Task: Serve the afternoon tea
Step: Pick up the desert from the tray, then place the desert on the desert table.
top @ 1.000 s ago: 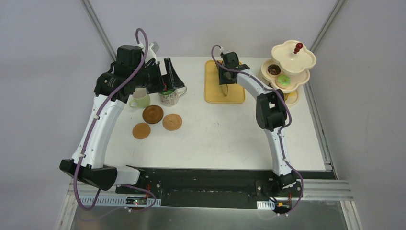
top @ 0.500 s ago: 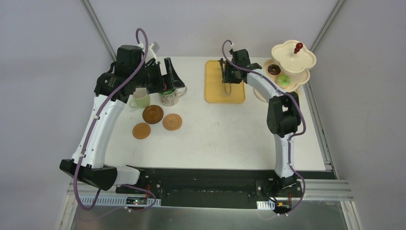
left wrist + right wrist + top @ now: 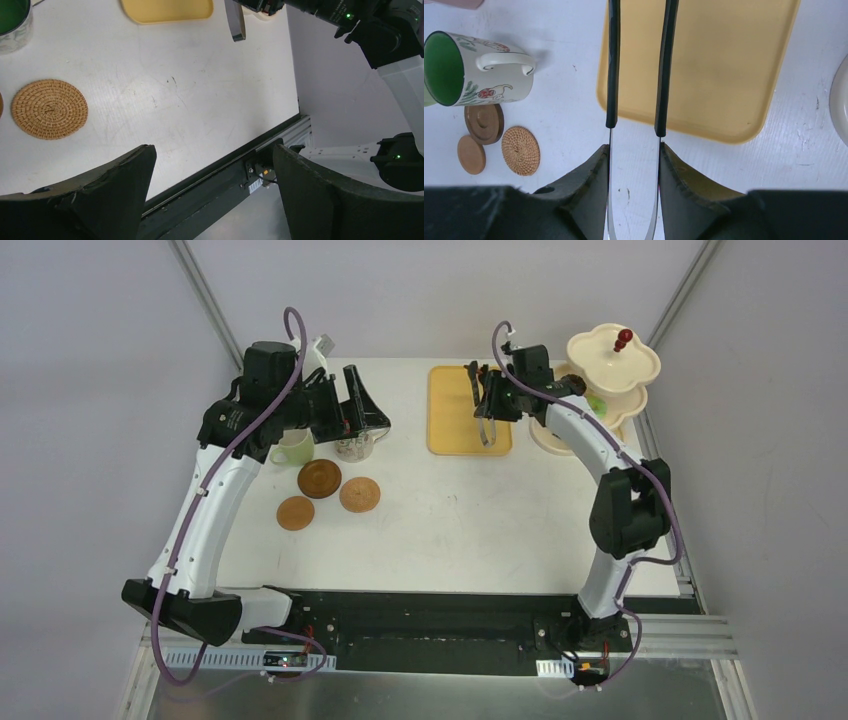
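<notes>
grey walls enclose a white table [image 3: 450,530] with both arm bases at its near edge. at far centre i see a yellow tray [image 3: 450,430]. the cream stand [image 3: 610,365] with its red knob [image 3: 623,338] is at the far right corner, and a green pastry [image 3: 597,400] shows on a middle tier behind the right arm.

the right gripper [image 3: 634,150] hangs over the tray's right part, its fingers pinching the black tongs [image 3: 612,75]. both tong arms pass between the fingers and stay apart from each other, with nothing between their ends.

the left gripper [image 3: 212,195] hovers at far left, high above the table. its fingers are spread wide and hold nothing.

the patterned mug stands upright on the table, with the cream mug [image 3: 293,450] just to its left. nearer the bases, three coasters lie bare in a cluster: dark wood [image 3: 319,478], woven [image 3: 360,494], light brown [image 3: 295,512]
</notes>
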Controlling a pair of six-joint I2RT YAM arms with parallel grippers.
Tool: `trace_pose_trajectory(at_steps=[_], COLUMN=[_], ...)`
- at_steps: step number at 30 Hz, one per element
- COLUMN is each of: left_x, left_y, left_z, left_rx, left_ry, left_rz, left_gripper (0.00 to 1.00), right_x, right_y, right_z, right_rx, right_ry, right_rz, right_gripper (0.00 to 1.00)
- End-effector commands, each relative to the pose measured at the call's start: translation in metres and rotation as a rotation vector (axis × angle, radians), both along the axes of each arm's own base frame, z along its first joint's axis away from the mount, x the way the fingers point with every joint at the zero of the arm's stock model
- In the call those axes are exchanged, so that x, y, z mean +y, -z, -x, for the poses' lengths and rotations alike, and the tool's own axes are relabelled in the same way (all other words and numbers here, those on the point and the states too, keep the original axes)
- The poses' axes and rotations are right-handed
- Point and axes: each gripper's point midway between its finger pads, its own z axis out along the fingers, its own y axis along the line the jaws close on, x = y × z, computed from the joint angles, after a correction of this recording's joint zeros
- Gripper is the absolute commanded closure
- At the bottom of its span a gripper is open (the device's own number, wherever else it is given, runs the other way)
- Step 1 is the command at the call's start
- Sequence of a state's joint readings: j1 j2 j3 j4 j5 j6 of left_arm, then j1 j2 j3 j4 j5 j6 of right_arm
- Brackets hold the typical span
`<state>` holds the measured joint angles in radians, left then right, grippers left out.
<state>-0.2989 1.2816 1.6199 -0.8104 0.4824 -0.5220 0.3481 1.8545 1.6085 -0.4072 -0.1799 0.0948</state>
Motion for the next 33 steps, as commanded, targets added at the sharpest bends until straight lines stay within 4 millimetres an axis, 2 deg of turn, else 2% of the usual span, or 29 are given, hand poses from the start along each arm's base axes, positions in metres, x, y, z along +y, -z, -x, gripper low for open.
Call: trace_pose_trajectory(at_steps=[1,6,11,18,23,33], left_x=[-0.007,-0.007,-0.008,-0.018,-0.02,-0.02], left_y=[-0.013,-0.011,-0.013,-0.028,-0.033,-0.033], left_z=[0.001,0.004,0.007,0.009,0.012,0.017], left_rx=[-0.011,0.0,-0.001,-0.044,-0.064,-0.066], left_ry=[0.006,0.006,0.015,0.065,0.079,0.078], left_rz=[0.084,0.089,0.102,0.093,0.083,0.087], left_gripper=[0.09,0.1,0.1,0.1,0.1,0.09], right_x=[-0.006,-0.023,-0.059,-0.096,-0.122,-0.188], right_y=[-0.054,-0.09,-0.122,-0.152,-0.163,-0.174], right_z=[0.017,0.035,0.044,0.053,0.065,0.09], right_rx=[-0.088,-0.141,-0.156,-0.18,-0.194,-0.216], right_ry=[-0.033,-0.019,0.089,0.195,0.245,0.354], right_rz=[-0.038,-0.024,0.003,0.054,0.081,0.179], right_gripper=[1.0,1.0,1.0,1.0,1.0,1.0])
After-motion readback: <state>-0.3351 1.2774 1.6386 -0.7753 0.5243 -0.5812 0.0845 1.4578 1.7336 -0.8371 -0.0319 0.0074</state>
